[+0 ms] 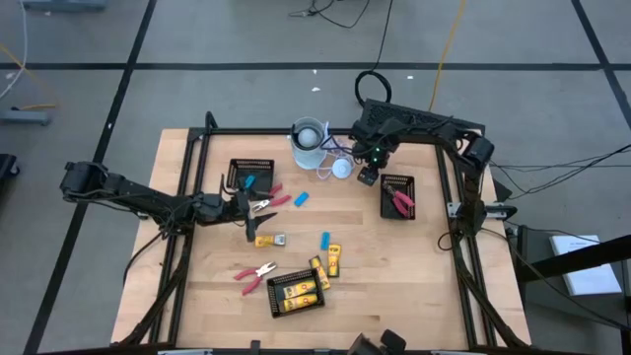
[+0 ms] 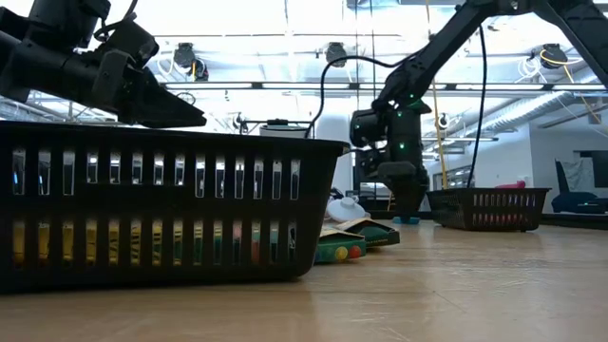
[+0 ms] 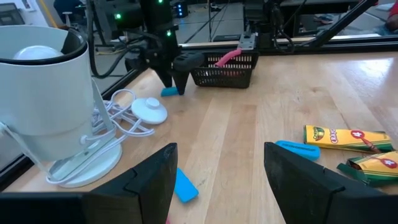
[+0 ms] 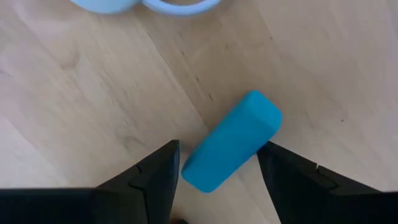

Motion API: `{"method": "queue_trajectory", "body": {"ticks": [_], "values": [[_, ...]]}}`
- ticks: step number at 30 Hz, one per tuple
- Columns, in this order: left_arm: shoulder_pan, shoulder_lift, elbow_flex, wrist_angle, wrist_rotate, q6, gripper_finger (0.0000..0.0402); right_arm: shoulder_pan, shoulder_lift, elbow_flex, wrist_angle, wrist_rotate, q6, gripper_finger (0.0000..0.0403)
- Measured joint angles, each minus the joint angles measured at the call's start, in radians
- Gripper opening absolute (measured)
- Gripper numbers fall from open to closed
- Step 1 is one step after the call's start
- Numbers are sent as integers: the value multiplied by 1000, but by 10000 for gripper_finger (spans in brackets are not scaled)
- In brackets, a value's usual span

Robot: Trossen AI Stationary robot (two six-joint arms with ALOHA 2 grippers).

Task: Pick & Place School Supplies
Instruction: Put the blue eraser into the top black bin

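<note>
Filling the low view's foreground, a black mesh tray (image 2: 161, 209) of slotted plastic hides most of its contents; only yellow glints show through the slots. Above its rim the left pincer (image 3: 217, 180) hangs with its fingers spread and nothing between them; a flat blue stick (image 3: 184, 185) lies just ahead, half cut off by one finger. The right pincer (image 4: 217, 171) points straight down at the wooden desk (image 4: 93, 106), fingers parted on either side of a rounded, smooth light-blue stick (image 4: 233, 142); whether they touch it is unclear. Beside this pincer a second tray (image 1: 398, 196) holds red-handled tools (image 1: 402, 201).
</note>
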Motion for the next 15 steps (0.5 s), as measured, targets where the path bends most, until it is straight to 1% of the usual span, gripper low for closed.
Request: {"method": "queue_trajectory", "body": {"ticks": [3,6,9,13,14,15], "values": [[0,0,0,0,0,0,243,12,9,0,6,10,-6,208],[0,0,0,0,0,-4,243,29,14,-2,20,20,-8,185],[0,0,0,-1,0,-5,243,47,15,-2,25,32,-32,138],[0,0,0,-1,0,-13,243,69,16,-2,26,35,-47,57],[0,0,0,-1,0,-13,243,76,16,-2,27,40,-54,47],[0,0,0,-1,0,-13,243,83,16,-3,28,45,-59,46]]}}
